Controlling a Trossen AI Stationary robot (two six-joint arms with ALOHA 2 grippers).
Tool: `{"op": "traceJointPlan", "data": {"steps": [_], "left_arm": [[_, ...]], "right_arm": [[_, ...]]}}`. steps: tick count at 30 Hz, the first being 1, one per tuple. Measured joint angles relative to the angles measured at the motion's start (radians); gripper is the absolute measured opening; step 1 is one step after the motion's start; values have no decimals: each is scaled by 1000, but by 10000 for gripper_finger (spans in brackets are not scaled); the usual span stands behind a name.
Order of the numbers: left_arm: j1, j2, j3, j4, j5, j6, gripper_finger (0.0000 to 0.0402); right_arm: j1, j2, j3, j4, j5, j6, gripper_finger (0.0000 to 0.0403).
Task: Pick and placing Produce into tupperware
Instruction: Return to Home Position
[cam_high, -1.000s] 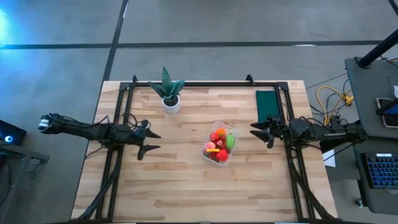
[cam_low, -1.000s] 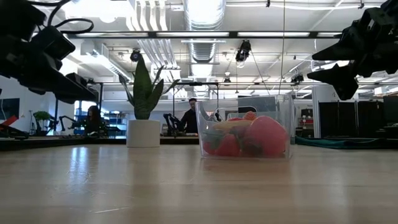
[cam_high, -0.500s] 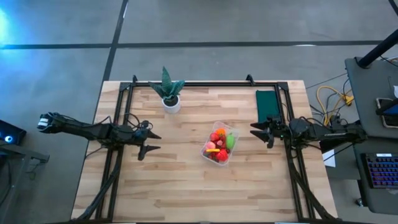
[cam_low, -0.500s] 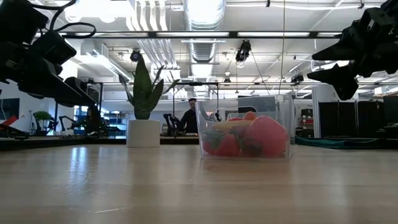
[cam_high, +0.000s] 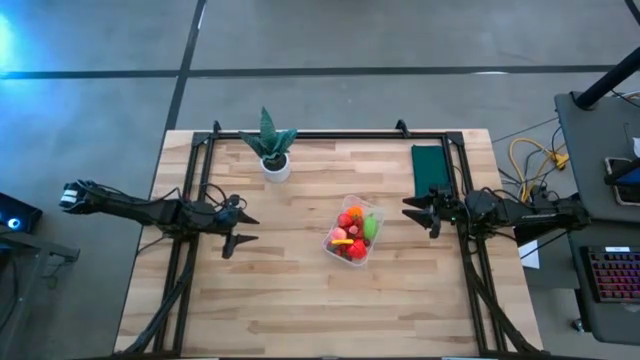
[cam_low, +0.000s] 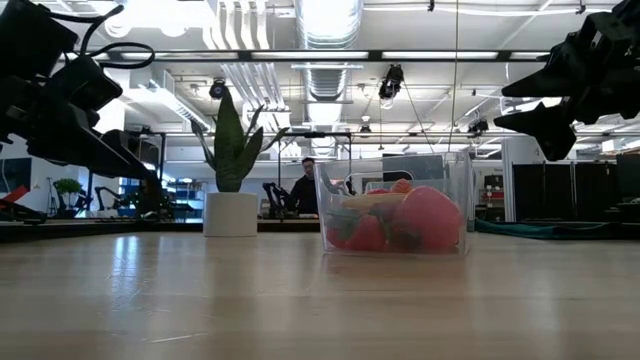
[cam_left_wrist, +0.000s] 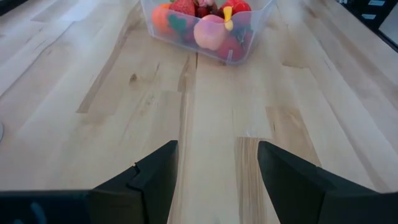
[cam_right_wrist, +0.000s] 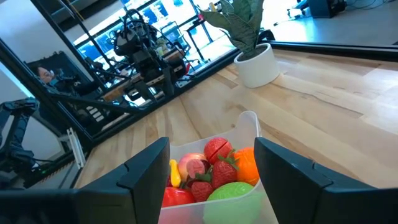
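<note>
Produce (cam_high: 352, 232) in tupperware (cam_low: 455, 180). Left end effector (cam_high: 243, 228), right end effector (cam_high: 408, 208) wide, empty. Likely homing; next, arms stay still.

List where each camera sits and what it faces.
High: overhead, straight down on table; both arms, left gripper, right gripper open.
Low: table height, level across at tupperware and plant; arms at upper corners.
Left wrist: past own fingers toward tupperware.
Right wrist: past own fingers toward tupperware, plant.
Shared: all four show the tupperware of produce.

Clear tupperware (cam_high: 353, 233) mid-table, upright, holds the colourful produce (cam_high: 349, 232).
</note>
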Motion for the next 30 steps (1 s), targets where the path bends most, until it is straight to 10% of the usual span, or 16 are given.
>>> {"op": "traceJointPlan", "data": {"steps": [30], "left_arm": [[0, 0, -7, 40, -5, 0, 206]], "right_arm": [[0, 0, 0, 0, 0, 0, 226]]}}
